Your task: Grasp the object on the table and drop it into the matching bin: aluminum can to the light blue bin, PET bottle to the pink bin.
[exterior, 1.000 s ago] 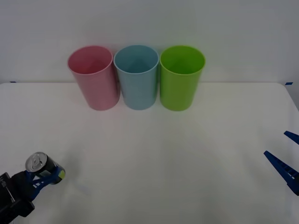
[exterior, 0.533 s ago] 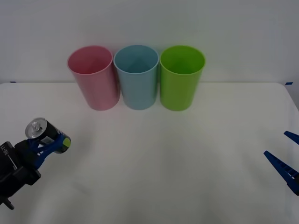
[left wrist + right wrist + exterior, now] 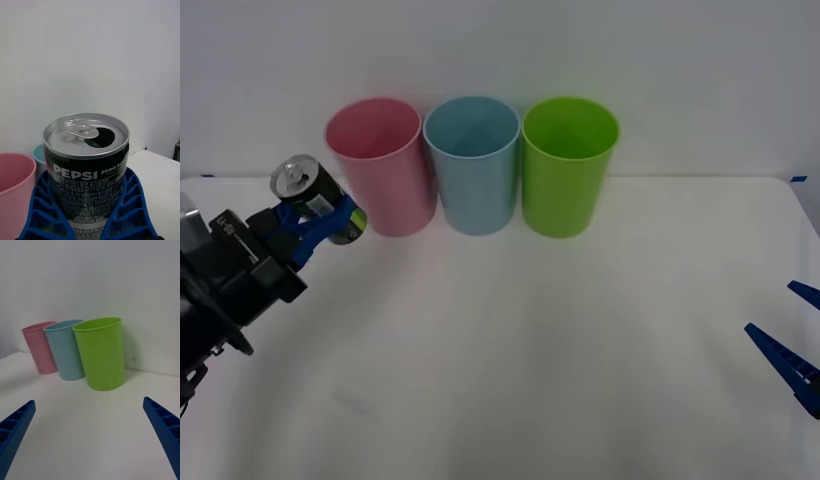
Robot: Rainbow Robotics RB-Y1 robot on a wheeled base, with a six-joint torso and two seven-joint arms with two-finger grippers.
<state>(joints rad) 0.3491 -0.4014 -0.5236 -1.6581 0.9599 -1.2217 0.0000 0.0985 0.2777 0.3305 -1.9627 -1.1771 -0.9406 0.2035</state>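
The aluminum can (image 3: 315, 195), silver on top with a dark label, hangs tilted in the air at the left of the table (image 3: 530, 350), and my left gripper (image 3: 315, 222) is shut on it. Up close, the opened can (image 3: 87, 161) sits between the blue fingers (image 3: 39, 210). It is just left of the pink bin (image 3: 378, 165), about level with its rim. The light blue bin (image 3: 473, 163) stands right of the pink one; both bins show behind the can, pink bin (image 3: 15, 187) and light blue bin (image 3: 38, 155). My right gripper (image 3: 798, 345) waits open at the right edge.
A lime green bin (image 3: 568, 165) stands right of the light blue one, all three in a row against the white wall. From the right wrist they appear as the pink bin (image 3: 39, 348), the light blue bin (image 3: 65, 350) and the green bin (image 3: 101, 352).
My left gripper has lifted the can from near the table's front left up and toward the back, to beside the pink bin's rim. The right arm has not moved.
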